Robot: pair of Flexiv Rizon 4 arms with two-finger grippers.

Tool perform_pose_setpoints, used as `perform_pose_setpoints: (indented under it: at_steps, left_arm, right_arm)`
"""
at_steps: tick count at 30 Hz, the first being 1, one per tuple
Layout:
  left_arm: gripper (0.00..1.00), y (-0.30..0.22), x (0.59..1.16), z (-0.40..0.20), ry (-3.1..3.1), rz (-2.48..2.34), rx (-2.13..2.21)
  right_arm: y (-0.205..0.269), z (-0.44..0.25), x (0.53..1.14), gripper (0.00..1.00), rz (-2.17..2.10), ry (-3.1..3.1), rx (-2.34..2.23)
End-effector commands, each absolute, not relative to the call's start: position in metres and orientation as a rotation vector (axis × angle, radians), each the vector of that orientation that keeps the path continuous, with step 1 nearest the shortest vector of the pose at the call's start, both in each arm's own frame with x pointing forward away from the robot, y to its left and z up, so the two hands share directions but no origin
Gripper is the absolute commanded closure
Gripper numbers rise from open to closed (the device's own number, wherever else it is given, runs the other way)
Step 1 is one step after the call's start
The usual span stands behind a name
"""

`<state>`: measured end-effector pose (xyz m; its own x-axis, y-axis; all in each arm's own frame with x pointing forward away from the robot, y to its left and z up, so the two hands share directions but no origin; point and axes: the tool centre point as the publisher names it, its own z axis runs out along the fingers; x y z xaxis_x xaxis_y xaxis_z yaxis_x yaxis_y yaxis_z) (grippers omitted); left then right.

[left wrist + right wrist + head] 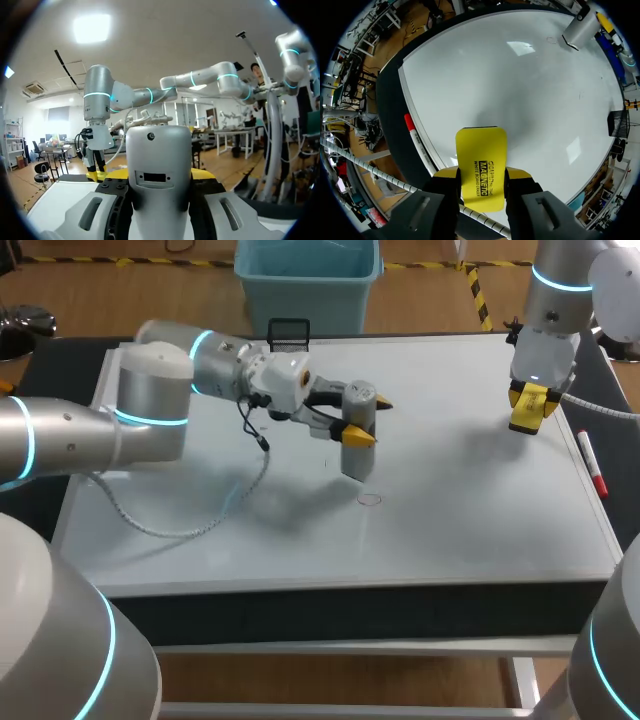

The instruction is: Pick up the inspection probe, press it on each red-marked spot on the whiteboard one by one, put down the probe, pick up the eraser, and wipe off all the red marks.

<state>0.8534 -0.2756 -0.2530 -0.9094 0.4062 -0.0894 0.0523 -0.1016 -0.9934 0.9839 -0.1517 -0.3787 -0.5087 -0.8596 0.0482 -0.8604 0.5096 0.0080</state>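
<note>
Inspection probe (pixel 358 452) hangs upright over the middle of the whiteboard (pixel 450 520), clamped between the fingers of our left gripper (pixel 369 421). Its lower end is close to a faint ring mark (pixel 370 500). We judge its grey casing rigid, smooth and a little slippery, so it is best held firmly around the body. Our right gripper (pixel 482 173), at the far right, is closed on the yellow eraser (pixel 481 150), which looks light and stiff-backed and is pinched across its narrow sides. A black wire basket (pixel 288 333) sits at the far edge; we cannot tell what it holds.
</note>
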Motion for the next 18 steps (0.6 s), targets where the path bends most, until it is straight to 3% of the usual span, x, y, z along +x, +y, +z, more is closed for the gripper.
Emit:
perform_pose_setpoints:
  at_steps: [1,18]
  left_arm:
    - [1.0,-0.245,0.858,-0.236,-1.988,2.089,-0.471]
    - [1.0,-0.133,0.904,-0.23,-2.067,2.141,-0.339]
  right_arm:
    - [-0.152,-0.378,0.984,1.0,0.029,-2.687,1.535]
    - [-0.152,-0.378,0.984,1.0,0.029,-2.687,1.535]
